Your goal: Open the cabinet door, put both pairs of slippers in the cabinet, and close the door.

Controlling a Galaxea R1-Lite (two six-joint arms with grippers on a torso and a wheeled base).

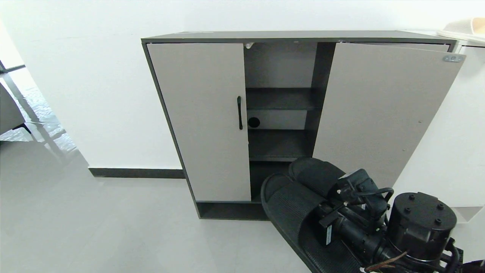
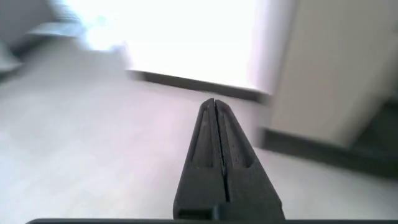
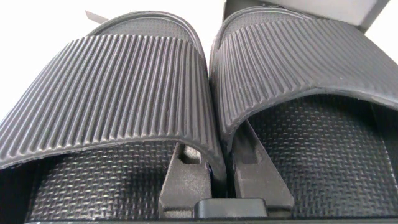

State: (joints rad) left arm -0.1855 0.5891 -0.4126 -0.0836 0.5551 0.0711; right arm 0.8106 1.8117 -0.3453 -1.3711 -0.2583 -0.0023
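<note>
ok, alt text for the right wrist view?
The right gripper pinches a pair of black slippers together by their touching inner edges, one finger tucked inside each. The slippers are ribbed on top and sit side by side, toes pointing away from the camera.

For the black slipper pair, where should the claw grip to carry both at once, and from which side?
Pinch the two touching inner strap edges of the slipper pair, coming in from the heel end. The ribbed straps arch up off the soles, so one finger slips under each, as the right claw does now, shut on both.
</note>
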